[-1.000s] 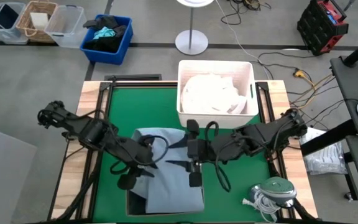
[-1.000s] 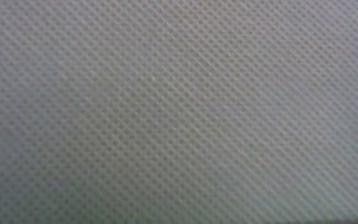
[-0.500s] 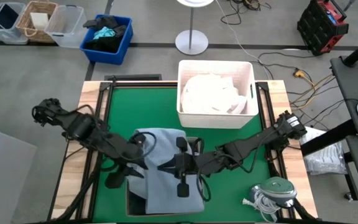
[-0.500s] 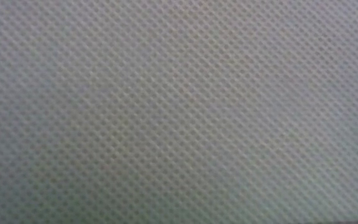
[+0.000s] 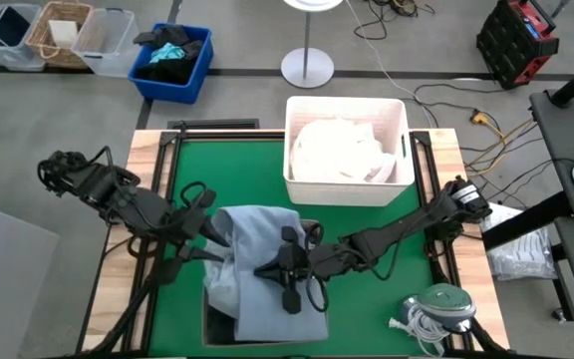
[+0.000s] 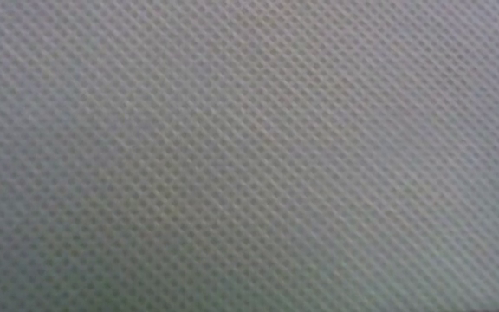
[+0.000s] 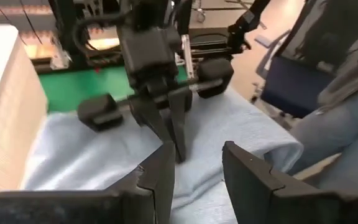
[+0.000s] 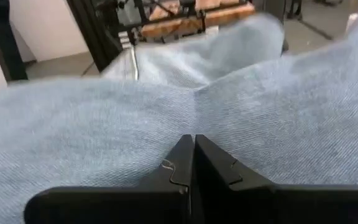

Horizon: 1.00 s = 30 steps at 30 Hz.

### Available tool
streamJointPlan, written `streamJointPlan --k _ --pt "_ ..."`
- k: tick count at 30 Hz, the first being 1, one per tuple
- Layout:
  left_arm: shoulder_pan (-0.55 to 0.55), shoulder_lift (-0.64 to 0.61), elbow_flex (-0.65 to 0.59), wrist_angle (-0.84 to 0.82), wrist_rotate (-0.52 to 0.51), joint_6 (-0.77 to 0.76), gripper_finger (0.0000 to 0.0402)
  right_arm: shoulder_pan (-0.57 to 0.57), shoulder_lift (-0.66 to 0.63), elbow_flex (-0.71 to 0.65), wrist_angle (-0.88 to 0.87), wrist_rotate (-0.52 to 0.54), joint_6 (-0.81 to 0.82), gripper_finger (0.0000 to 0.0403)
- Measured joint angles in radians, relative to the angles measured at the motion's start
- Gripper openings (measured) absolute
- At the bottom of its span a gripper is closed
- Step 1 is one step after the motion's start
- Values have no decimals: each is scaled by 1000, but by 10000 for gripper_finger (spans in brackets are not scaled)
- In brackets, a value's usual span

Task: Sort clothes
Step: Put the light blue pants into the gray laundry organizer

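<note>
The light blue shirt (image 5: 267, 269) lies spread on the green mat (image 5: 387, 229), draped over the dark bin (image 5: 217, 324) at the table's 6 o'clock edge, with its near hem ending at the bin's near rim. The low view probably shows nothing but the side of the bin, close up. The right gripper (image 5: 267, 270) reaches in from 3 o'clock to the shirt's middle; in its own wrist view its fingers (image 8: 180, 163) are pressed together with the tips down in a crease of the cloth (image 8: 104, 118). They seem to be pinching a small fold, though how much fabric they hold cannot be made out. A pinch at the centre would serve to lift the garment clear in one bunch. The left gripper (image 5: 210, 242) comes from 9 o'clock and sits at the shirt's left edge, where the cloth is rucked up. Its fingers (image 7: 160, 180) are spread, with shirt showing between them — nothing caught yet, so it looks placed to take that edge and share the load. The white bin (image 5: 399, 115) at 12 o'clock already holds pale pieces (image 5: 337, 150), so it is a likely home for light clothes. A person's leg (image 7: 328, 143) shows in the room past the table's edge.
</note>
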Motion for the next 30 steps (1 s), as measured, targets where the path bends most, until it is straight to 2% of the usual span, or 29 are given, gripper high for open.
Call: streamJointPlan --k 5,9,14,18,23,30 --pt "0 -2 -107 80 -11 43 114 -1 0 -47 -70 -22 57 9" --pt "-2 -11 -242 174 34 -18 114 -1 -2 -46 -184 -44 81 9" --pt "-9 -6 -360 291 103 -105 114 -1 -2 -46 -217 -61 81 9" --pt "-30 16 -406 358 131 -146 114 -4 -2 -47 -219 -64 81 9" --pt "-50 33 -434 364 139 -184 114 -6 0 -44 -217 -67 81 9" --pt "-70 69 -478 399 210 -273 114 -6 5 51 -263 -72 12 9"
